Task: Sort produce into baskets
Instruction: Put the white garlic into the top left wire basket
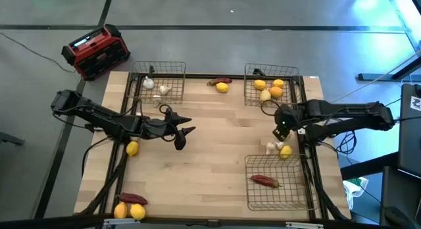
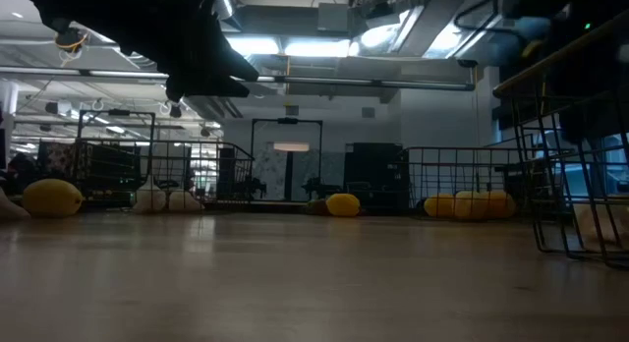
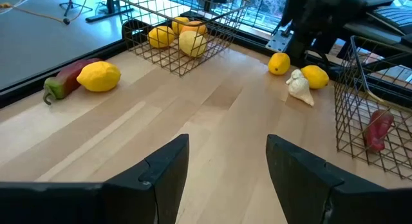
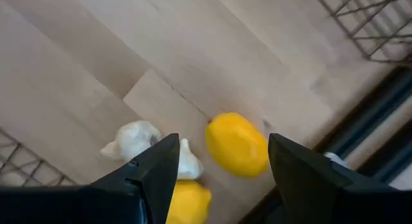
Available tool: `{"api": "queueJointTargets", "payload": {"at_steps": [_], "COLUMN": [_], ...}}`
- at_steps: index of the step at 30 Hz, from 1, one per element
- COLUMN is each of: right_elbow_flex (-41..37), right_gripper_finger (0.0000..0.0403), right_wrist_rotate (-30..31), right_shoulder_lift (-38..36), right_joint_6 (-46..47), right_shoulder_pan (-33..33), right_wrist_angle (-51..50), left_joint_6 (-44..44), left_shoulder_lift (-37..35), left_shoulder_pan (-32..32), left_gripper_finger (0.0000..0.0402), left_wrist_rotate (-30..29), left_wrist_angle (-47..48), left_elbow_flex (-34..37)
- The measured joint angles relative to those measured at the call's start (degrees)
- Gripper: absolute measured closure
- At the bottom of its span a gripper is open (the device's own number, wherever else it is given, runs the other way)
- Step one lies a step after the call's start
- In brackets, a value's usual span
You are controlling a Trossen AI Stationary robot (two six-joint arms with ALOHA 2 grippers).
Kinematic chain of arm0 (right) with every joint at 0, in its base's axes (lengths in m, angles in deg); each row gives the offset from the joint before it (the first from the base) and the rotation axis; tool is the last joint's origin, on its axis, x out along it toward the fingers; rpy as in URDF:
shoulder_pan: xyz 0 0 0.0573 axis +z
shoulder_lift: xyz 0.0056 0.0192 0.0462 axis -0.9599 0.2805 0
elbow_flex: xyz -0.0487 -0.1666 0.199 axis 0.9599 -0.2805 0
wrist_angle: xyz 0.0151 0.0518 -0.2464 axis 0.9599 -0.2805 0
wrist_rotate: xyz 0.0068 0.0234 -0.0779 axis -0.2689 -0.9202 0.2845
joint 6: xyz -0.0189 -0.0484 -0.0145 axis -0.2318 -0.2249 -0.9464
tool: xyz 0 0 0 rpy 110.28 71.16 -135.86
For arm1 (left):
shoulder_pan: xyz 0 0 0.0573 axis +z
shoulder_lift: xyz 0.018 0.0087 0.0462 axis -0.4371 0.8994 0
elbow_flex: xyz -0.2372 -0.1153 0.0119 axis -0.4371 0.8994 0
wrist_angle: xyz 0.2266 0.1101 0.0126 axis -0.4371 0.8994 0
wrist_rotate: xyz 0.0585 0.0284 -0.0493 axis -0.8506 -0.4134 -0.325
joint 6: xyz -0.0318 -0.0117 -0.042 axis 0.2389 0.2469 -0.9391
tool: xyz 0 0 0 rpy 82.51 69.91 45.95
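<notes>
My left gripper (image 1: 185,133) is open and empty, above bare wood left of the table's middle. My right gripper (image 1: 281,131) is open, pointing down just above a yellow fruit (image 4: 237,145), its fingers either side without touching. Two whitish bulbs (image 4: 137,140) and a second yellow fruit (image 4: 187,201) lie on the wood beside it. Three wire baskets stand on the table. The far-left one (image 1: 172,64) holds whitish bulbs. The far-right one (image 1: 248,91) holds yellow and orange fruits. The near-right one (image 1: 253,196) holds a dark red pepper (image 1: 265,181).
A yellow fruit (image 1: 222,87) and a pepper (image 1: 221,80) lie at the far edge between the baskets. One yellow fruit (image 1: 132,148) lies near the left edge. A pepper (image 1: 134,199) and two fruits (image 1: 129,211) lie at the near-left corner. A red and black box (image 1: 97,51) stands beyond the far-left corner.
</notes>
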Motion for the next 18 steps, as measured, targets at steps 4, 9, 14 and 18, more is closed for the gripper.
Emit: {"api": "queueJointTargets", "payload": {"at_steps": [4, 9, 14, 18], "right_elbow_flex": [-3.3, -5.0, -7.3, -11.3], "right_gripper_finger": [0.0166, 0.0166, 0.0166, 0.0166], "right_wrist_rotate": [-3.1, -9.2, -13.4, -17.7], "right_shoulder_lift": [0.0, 0.0, 0.0, 0.0], "right_joint_6": [-0.4, -2.1, -3.0, -3.0], "right_shoulder_pan": [-2.4, -2.6, -2.6, -2.6], "right_wrist_angle": [5.5, 8.4, 10.0, 14.8], "left_joint_6": [0.1, 0.1, 1.4, 1.4], "left_shoulder_lift": [0.0, 0.0, 0.0, 0.0], "left_shoulder_pan": [0.0, 0.0, 0.0, 0.0], "left_gripper_finger": [0.0198, 0.0198, 0.0198, 0.0198], "left_wrist_rotate": [0.0, 0.0, 0.0, 0.0], "left_wrist_angle": [0.0, 0.0, 0.0, 0.0], "left_elbow_flex": [0.0, 0.0, 0.0, 0.0]}}
